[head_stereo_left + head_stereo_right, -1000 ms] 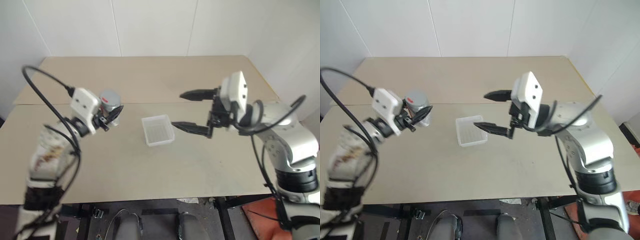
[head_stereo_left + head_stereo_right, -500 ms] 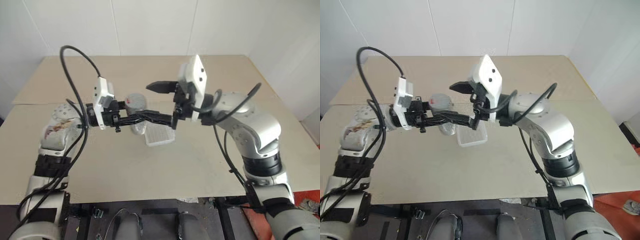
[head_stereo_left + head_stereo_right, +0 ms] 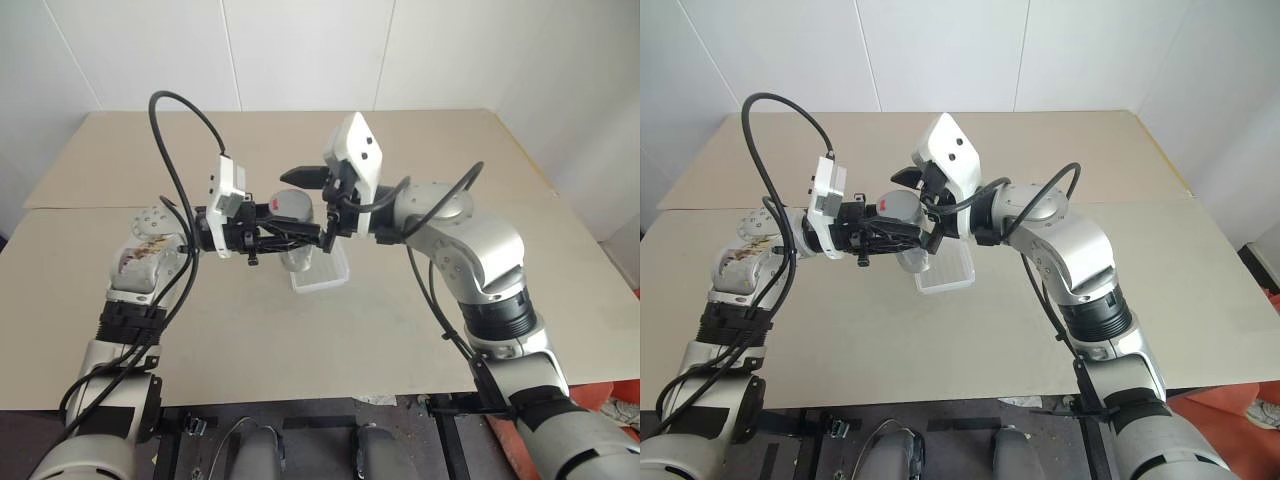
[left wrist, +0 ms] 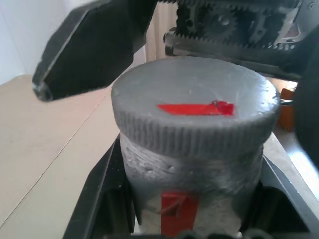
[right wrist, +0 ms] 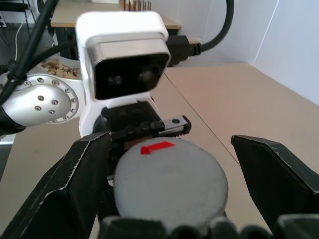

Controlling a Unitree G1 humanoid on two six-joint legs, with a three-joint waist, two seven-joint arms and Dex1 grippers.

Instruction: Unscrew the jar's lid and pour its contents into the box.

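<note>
Head views: the left gripper (image 3: 290,236) is clamped on the jar (image 3: 291,213), holding it in the air above the table (image 3: 420,330), with the lid (image 3: 892,208) still on and facing up. The jar hangs just over the left edge of the box (image 3: 322,272), which lies flat on the table under the two hands. The right gripper (image 3: 312,205) comes in level from the other side with its fingers spread wide; one finger shows above the lid end and the other below it, so the lid sits between them. Whether either finger touches the lid cannot be told from here.

Left wrist view: the jar (image 4: 192,189) stands between this gripper's own two fingers (image 4: 102,196), which press on its sides, the red label low on its wall. The lid (image 4: 194,112), ribbed round its edge with a red patch on top, caps it. A black finger of the right gripper hangs beside the lid, apart from it.

Right wrist view: the lid (image 5: 171,185) faces the camera, centred between the two spread fingers (image 5: 67,191), with a gap on each side. Behind it the left gripper grips the jar.
</note>
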